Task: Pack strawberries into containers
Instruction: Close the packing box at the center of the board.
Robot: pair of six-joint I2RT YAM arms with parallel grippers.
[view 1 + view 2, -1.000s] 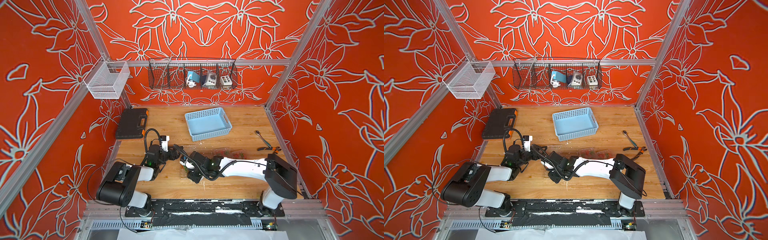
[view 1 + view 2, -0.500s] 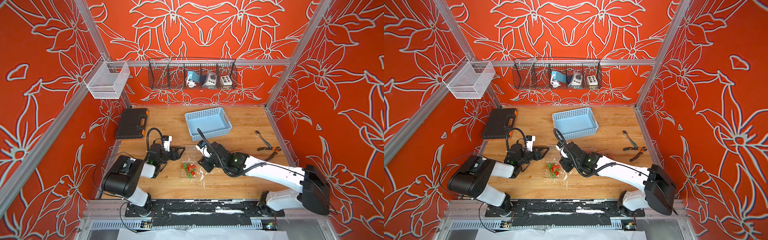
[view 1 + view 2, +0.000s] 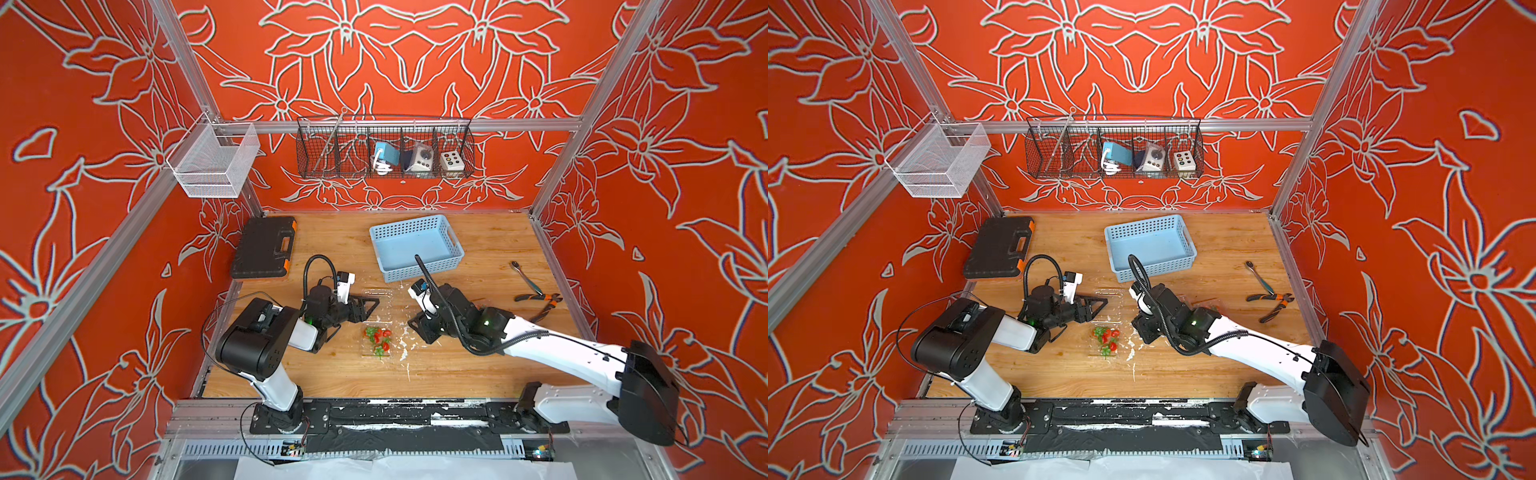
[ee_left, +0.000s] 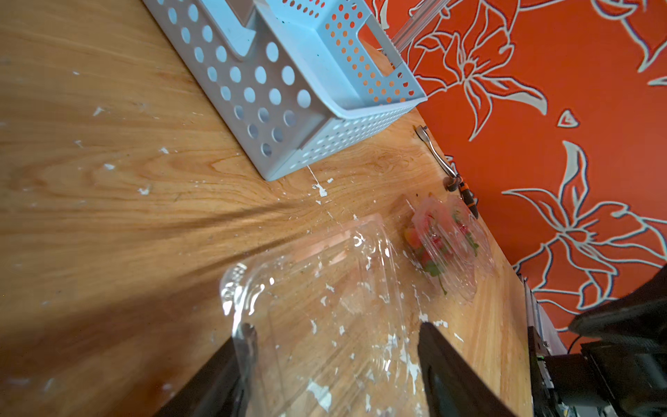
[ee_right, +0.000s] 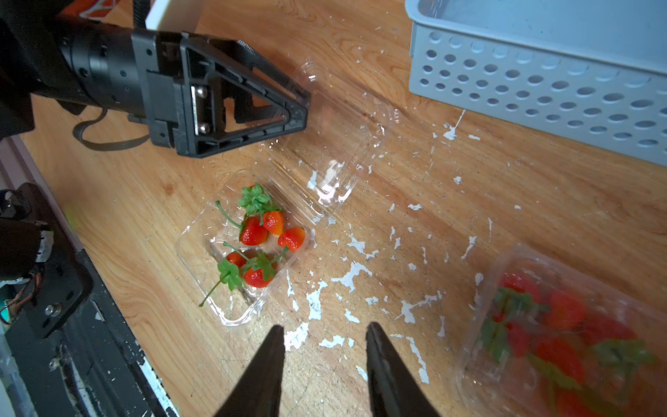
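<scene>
The left gripper [image 3: 371, 307] stays at the hinged lid [image 5: 335, 144] of the open clear clamshell [image 3: 376, 343], only slightly farther right than a second ago. Its fingers [image 4: 231, 372] stand wide on either side of the lid, and whether they press it cannot be told. The clamshell's tray [image 5: 195, 238], covered by the right arm a second ago, now lies in plain sight with five strawberries [image 5: 254, 231] in it. The right gripper [image 5: 325, 326] has drawn back to the right and hovers over bare wood just beside the tray, its fingers a narrow gap apart with nothing between them. Near it lies a closed clamshell [image 5: 563, 325] holding more strawberries. The wooden tabletop [image 3: 332, 374] is flecked with white chips. On it sit a black tool case [image 3: 264, 247] at far left, a light-blue perforated basket [image 3: 415, 245] at the back, and a wrench [image 3: 525, 278] and pliers [image 3: 538, 299] at right. Red walls [image 3: 685, 124] with white flower outlines enclose it. A white mesh basket [image 3: 212, 164] and a black wire rack [image 3: 384, 147] hang above.
</scene>
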